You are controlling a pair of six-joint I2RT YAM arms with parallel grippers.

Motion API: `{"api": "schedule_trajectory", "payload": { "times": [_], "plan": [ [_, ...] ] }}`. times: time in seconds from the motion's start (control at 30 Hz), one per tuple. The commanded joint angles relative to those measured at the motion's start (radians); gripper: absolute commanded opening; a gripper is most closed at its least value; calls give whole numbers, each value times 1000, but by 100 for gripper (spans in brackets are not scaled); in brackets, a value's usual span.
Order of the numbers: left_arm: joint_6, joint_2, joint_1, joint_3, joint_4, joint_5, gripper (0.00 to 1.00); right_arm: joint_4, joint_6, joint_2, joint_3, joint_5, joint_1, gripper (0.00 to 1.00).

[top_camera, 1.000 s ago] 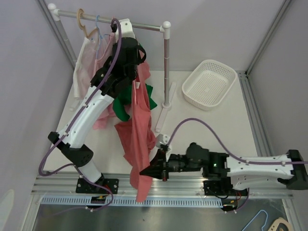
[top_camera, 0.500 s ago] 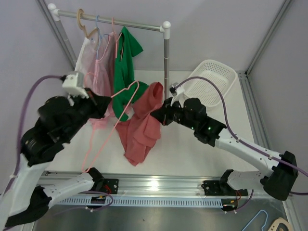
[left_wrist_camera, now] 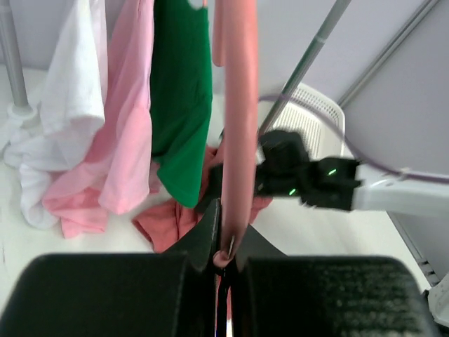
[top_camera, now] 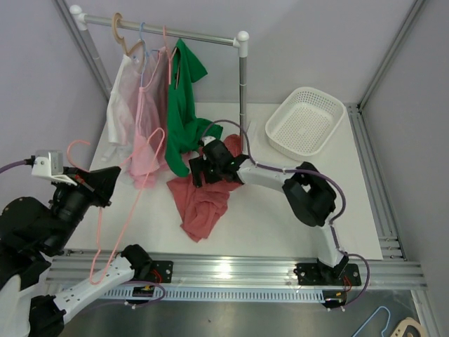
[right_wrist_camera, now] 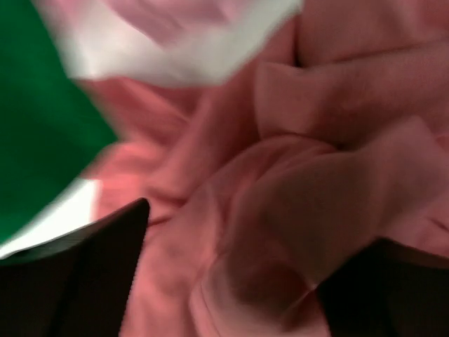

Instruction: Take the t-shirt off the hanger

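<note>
The red t-shirt (top_camera: 203,200) lies crumpled on the white table, off the hanger. The bare pink wire hanger (top_camera: 99,235) hangs at the near left, and my left gripper (top_camera: 104,182) is shut on it. In the left wrist view the hanger's bar (left_wrist_camera: 235,140) runs up from between the closed fingers of the gripper (left_wrist_camera: 226,253), with the t-shirt (left_wrist_camera: 175,221) on the table beyond. My right gripper (top_camera: 203,168) hovers low over the t-shirt's far edge. Its fingers stand wide apart in the right wrist view (right_wrist_camera: 238,281), with folds of red cloth (right_wrist_camera: 280,175) just below them.
A clothes rack (top_camera: 175,35) at the back left carries a white shirt (top_camera: 119,112), a pink shirt (top_camera: 144,119) and a green shirt (top_camera: 184,105) on hangers. Its right post (top_camera: 243,91) stands just behind my right gripper. A white basket (top_camera: 305,123) sits at the back right.
My right gripper has opened and let the red t-shirt drop onto the table. My left arm has drawn the bare hanger away to the near left.
</note>
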Motion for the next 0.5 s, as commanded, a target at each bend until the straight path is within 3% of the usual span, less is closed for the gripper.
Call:
{"api": "schedule_trajectory", "payload": {
  "times": [0.0,0.23,0.27,0.3,0.37,0.4,0.47],
  "plan": [
    [103,48,-6,59,116,-3,1,-113,-22,76,68,142,55,99],
    [243,249,-5,184,320,22,1,-230,-10,127,10,172,156,99],
    [251,332,-3,204,333,19,1,-234,-1,113,-13,161,184,90],
    [249,373,-2,226,350,11,1,-234,10,97,-73,158,201,53],
    [242,494,18,316,367,48,1,-234,37,-2,-140,147,236,12],
    [242,537,21,360,371,56,1,-221,60,-53,-177,134,277,0],
    [257,613,32,430,388,57,1,-216,91,-256,-277,94,313,0]
  ]
}}
